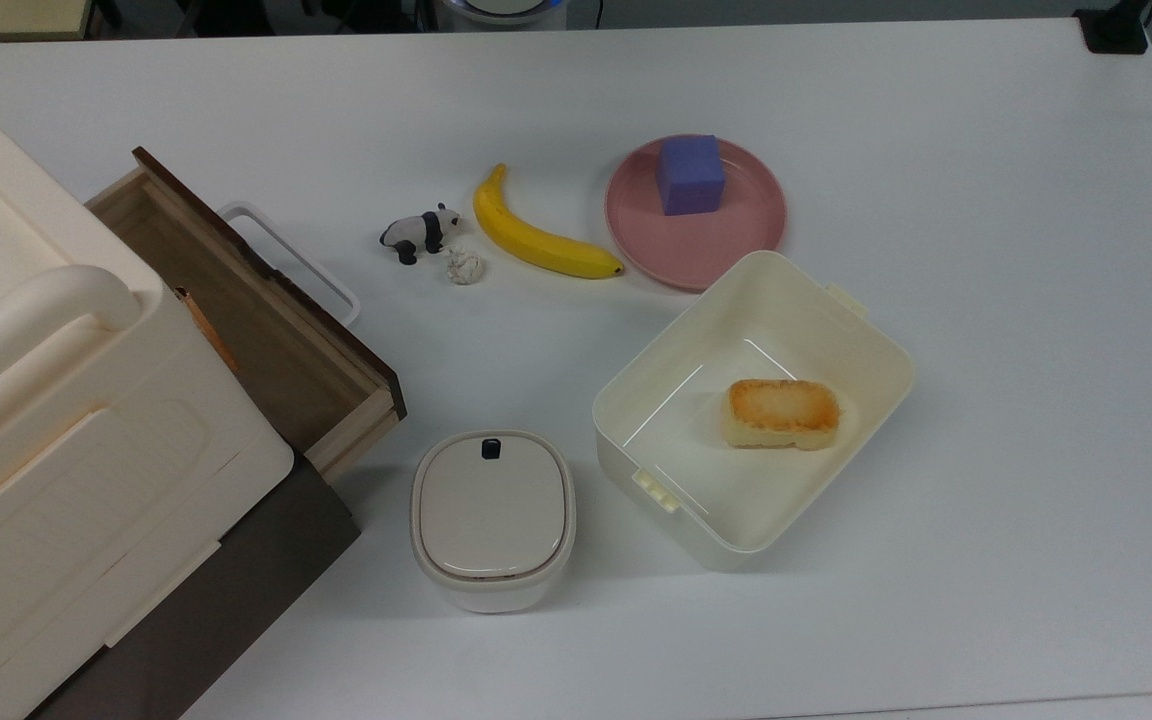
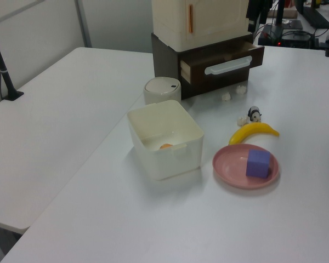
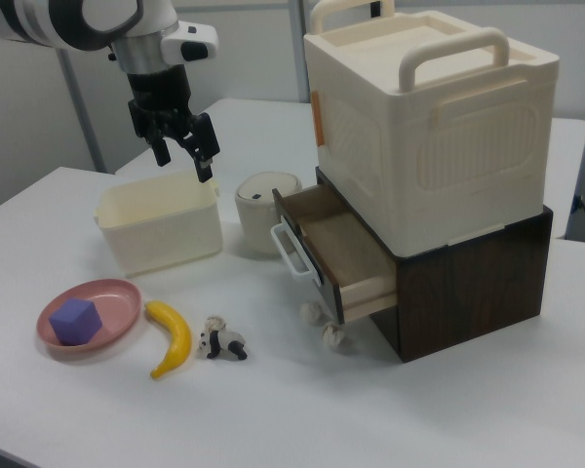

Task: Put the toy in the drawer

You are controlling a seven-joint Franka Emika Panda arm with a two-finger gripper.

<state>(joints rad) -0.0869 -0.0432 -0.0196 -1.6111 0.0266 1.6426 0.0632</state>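
Toy (image 1: 420, 233) blk/wht; banana (image 1: 537, 237) yellow; plate (image 1: 736, 240) pink; cube (image 1: 690, 174) purple.

Toy (image 1: 420, 233) on the surface (image 1: 986, 300) between drawer (image 1: 266, 330) and banana (image 1: 536, 236) in the top view, ball (image 1: 464, 267) just beside toy, cube (image 1: 690, 174) on plate (image 1: 736, 240), tub (image 1: 751, 410) near plate.

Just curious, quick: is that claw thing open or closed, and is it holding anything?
Gripper: open, holding nothing, high up, off to the side of the cream tub.
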